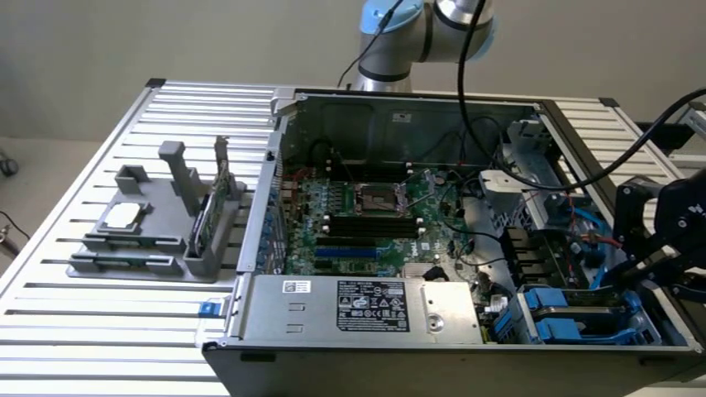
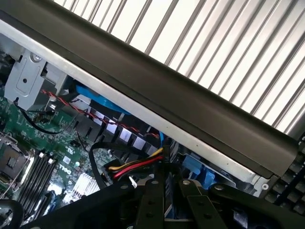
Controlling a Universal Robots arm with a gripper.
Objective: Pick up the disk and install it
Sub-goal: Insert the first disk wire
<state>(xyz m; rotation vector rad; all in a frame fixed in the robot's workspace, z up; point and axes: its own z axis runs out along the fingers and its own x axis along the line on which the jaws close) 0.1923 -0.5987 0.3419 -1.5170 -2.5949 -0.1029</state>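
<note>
At the exterior view's left a grey fixture point(image 1: 144, 252) stood on the slatted table point(image 1: 66, 331), bearing a silver chip point(image 1: 121, 217) and an upright memory stick point(image 1: 202, 222); at centre lay the open computer case point(image 1: 441, 368) with its motherboard point(image 1: 364, 215) and power supply point(image 1: 364, 308); in the case's front corner at the exterior view's right the disk point(image 1: 579, 321) sat flat in its blue carrier; the gripper point(image 1: 617, 277) leaned over it, fingers point(image 2: 151, 200) drawn nearly together on the red, yellow and black cable beside the carrier.
</note>
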